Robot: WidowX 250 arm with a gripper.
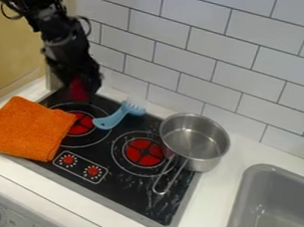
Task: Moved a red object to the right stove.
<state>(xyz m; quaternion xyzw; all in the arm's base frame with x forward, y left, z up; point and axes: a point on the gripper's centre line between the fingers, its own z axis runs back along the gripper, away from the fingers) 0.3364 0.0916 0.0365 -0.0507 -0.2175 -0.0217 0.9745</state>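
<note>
Gripper (80, 85) has the red thing (78, 91) right at its bottom end; I can't tell if it is holding on.

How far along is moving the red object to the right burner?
Still at the grasping stage: the gripper is at the red object, near the stove's back left corner. In hand: possibly that object; a firm hold isn't clear. Left: bringing it to the right burner.

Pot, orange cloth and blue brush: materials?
Pot: looks like brushed stainless steel, from the soft grey sheen. Cloth: fuzzy, limp-edged, probably terry or microfiber. Brush: likely smooth molded plastic, judging by its even blue colour.
</note>
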